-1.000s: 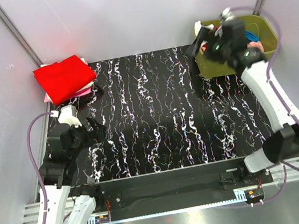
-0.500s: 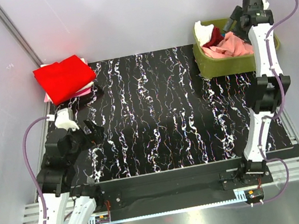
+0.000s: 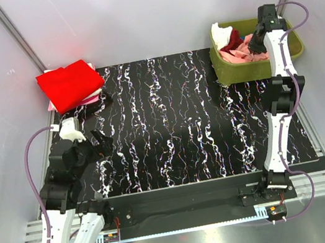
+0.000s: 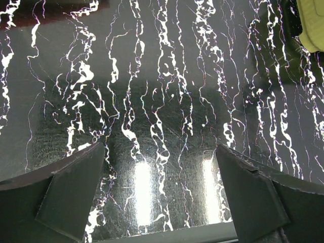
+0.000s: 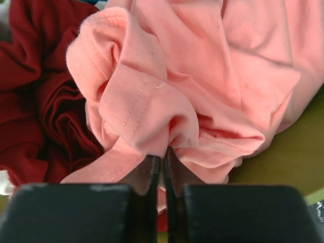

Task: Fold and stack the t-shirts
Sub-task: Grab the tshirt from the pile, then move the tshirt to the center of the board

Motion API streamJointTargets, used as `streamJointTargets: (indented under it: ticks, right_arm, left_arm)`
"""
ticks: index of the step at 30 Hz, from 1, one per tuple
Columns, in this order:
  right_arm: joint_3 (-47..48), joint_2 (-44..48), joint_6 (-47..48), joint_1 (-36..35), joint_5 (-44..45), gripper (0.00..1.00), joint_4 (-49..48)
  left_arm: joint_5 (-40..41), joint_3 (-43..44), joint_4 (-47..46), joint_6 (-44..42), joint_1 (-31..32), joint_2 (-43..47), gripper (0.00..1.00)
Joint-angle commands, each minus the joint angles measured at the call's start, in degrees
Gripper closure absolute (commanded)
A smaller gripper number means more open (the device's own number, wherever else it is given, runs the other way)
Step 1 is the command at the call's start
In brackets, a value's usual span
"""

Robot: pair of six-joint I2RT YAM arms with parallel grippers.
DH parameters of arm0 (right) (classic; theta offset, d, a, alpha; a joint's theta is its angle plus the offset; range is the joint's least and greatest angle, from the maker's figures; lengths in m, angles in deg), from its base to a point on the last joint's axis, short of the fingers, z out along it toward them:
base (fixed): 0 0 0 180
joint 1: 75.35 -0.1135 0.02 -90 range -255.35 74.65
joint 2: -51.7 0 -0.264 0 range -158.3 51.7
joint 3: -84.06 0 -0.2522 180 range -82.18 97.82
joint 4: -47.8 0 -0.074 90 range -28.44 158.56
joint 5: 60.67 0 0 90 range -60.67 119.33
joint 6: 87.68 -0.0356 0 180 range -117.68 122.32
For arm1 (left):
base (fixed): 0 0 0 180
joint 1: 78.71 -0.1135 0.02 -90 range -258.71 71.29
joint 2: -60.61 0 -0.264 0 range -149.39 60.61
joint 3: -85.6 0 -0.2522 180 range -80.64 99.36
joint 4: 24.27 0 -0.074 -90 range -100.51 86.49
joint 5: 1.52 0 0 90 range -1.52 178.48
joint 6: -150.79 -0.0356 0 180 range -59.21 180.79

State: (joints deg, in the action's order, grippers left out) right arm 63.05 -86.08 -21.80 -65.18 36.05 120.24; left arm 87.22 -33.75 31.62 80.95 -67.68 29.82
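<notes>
- Right jaws pinched on a fold of the salmon-pink shirt (image 5: pixel 167 86) in the green tub (image 3: pixel 229 72).
- Left jaws wide apart, well above the bench (image 4: pixel 162 101).

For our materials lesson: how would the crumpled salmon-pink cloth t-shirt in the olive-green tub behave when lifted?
Probably floppy: the salmon-pink cloth t-shirt lies in soft folds. Likely light: the right claw pinches one thin fold. It may drag the dark red cloth shirt touching it.
</notes>
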Motion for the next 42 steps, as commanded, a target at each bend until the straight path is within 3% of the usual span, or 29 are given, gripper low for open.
streamJointTargets:
  ticks: [1, 5, 9, 12, 15, 16, 18, 19, 22, 26, 27, 28, 29, 30, 36, 39, 42]
  right_arm:
    - [3.48, 2.59, 0.83, -0.15, -1.18, 0.97, -0.49]
    - [4.45, 7.42, 0.04, -0.42, -1.53, 1.00, 0.39]
    - [5.50, 20.39, -0.75, -2.87, -3.72, 1.00, 0.04]
    - [5.94, 29.19, -1.89, -8.05, -12.23, 1.00, -4.35]
    - [7.17, 34.22, -3.82, -14.54, -27.85, 1.00, -11.10]
    - [6.91, 35.11, -6.61, -15.35, -39.82, 1.00, -14.00]
    - [5.42, 38.61, -10.93, -16.06, -47.12, 1.00, -23.05]
    - [3.33, 40.03, -13.82, -15.89, -46.63, 1.00, -24.65]
    - [-2.92, 45.65, -11.06, -15.36, -39.11, 1.00, -25.98]
    - [-12.84, 49.26, -7.79, -13.78, -30.91, 0.99, -19.94]
    - [-19.56, 50.49, -7.18, -13.60, -28.98, 0.88, -18.61]
    - [-23.46, 51.20, -6.91, -13.69, -24.35, 0.33, -17.29]
    - [-27.68, 51.55, -6.82, -13.60, -22.21, 0.19, -14.84]
    - [-36.07, 52.34, -6.99, -13.52, -20.19, 0.11, -13.51]
    - [-71.25, 60.42, -10.24, -13.43, -12.37, 0.01, -14.90]
    - [-77.97, 65.42, -10.42, -13.51, -8.23, 0.00, -15.00]
    - [-79.92, 69.47, -9.02, -14.39, -10.13, 0.00, -14.99]
  left_arm:
    - [1.08, 0.57, -1.79, 0.14, -0.04, 0.73, 0.01]
    - [1.08, 0.48, -1.70, 0.14, -0.13, 0.81, 0.01]
    - [1.17, 0.30, -1.87, 0.05, -0.30, 1.25, 0.01]
    - [1.17, 0.22, -1.96, 0.14, -0.48, 1.17, 0.01]
    - [1.08, 0.30, -1.88, 0.23, -0.74, 0.55, 0.01]
    - [1.08, 0.30, -1.79, 0.23, -0.83, 0.46, 0.01]
    - [1.08, 0.39, -1.79, 0.31, -1.10, 0.11, 0.01]
    - [1.08, 0.39, -1.70, 0.32, -1.18, -0.06, 0.01]
    - [2.66, 0.39, -1.61, 0.40, -1.18, -0.06, 0.01]
    - [2.93, 0.39, -1.52, 0.49, -1.27, -0.15, 0.01]
    - [2.93, 0.39, -1.61, 0.49, -1.27, -0.15, 0.01]
    - [2.93, 0.39, -1.61, 0.49, -1.27, -0.06, 0.01]
    - [2.84, 0.39, -1.61, 0.49, -1.27, -0.33, 0.01]
    - [2.75, 0.39, -1.61, 0.40, -1.27, -0.41, 0.01]
    - [2.84, 0.30, -1.70, 0.40, -1.27, -1.29, 0.01]
    - [1.70, 0.04, -2.31, 0.05, -1.27, -2.08, 0.01]
    - [0.12, 0.39, -2.14, -0.04, -1.27, -3.67, 0.01]
